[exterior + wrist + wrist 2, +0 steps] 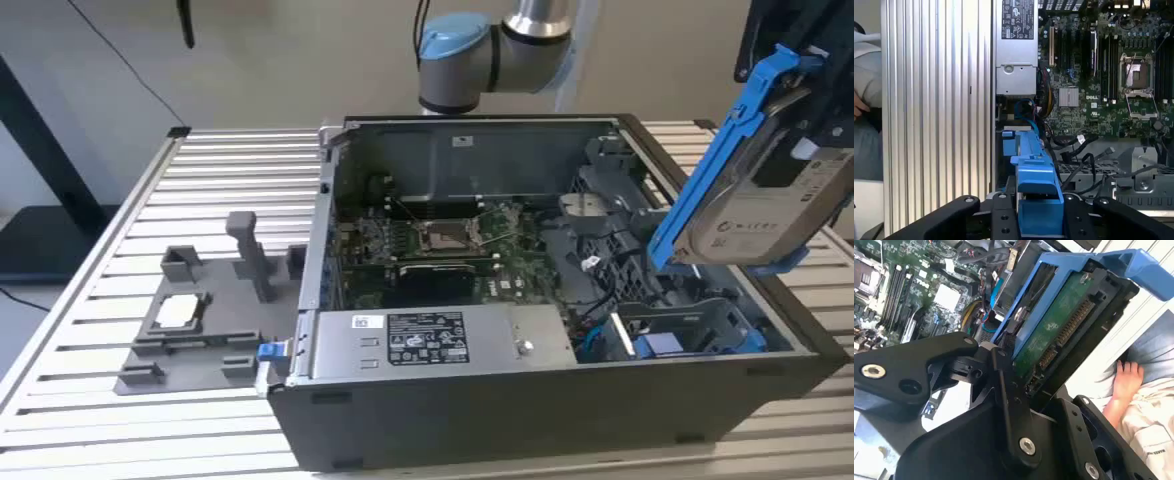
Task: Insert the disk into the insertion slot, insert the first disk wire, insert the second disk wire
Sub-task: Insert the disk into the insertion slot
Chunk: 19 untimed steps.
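The disk (763, 205), a silver drive in a blue plastic carrier, hangs tilted above the open computer case at the exterior view's right. My gripper (810, 100) is shut on it from above. The second wrist view shows the disk's green circuit board (1061, 327) and connector between my black fingers (1006, 390). In the first wrist view the blue carrier (1035, 185) sits between the fingers (999, 220). The insertion slot (687, 328), a dark grey bay with blue tabs, lies below the disk in the case's near right corner. Loose black disk wires (1081, 150) lie beside it.
The case holds a green motherboard with a silver processor socket (442, 237) and a grey power supply (427, 340). A grey fixture (200, 320) stands on the slatted table (80, 400) at the exterior view's left. A person's hand (1126, 382) rests beside the table.
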Available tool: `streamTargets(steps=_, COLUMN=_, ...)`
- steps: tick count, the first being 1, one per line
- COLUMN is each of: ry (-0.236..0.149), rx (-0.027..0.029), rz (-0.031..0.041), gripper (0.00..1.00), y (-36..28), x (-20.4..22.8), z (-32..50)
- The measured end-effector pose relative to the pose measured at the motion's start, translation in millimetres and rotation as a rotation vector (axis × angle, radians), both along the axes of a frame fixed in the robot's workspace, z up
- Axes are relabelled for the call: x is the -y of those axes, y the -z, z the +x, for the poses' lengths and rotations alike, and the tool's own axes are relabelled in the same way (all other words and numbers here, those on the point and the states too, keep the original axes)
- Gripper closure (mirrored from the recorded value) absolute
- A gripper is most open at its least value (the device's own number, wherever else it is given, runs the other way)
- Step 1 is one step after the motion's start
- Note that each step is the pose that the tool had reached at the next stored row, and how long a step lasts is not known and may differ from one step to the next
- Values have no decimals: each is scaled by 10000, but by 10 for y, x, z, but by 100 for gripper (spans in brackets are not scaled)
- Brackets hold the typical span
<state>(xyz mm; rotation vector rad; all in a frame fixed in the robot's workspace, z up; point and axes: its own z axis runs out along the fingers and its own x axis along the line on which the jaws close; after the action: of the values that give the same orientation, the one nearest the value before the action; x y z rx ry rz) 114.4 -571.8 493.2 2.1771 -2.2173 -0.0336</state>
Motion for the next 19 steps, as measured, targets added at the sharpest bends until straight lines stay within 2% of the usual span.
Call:
streamTargets(steps=9, ry=0, rx=0, rz=-11, gripper=67, y=0, x=0, z=0)
streamTargets(steps=14, ry=0, rx=0, rz=-12, gripper=67, y=27, x=4, z=0)
streamTargets(steps=19, ry=-19, rx=0, rz=10, gripper=67, y=87, x=62, z=-1)
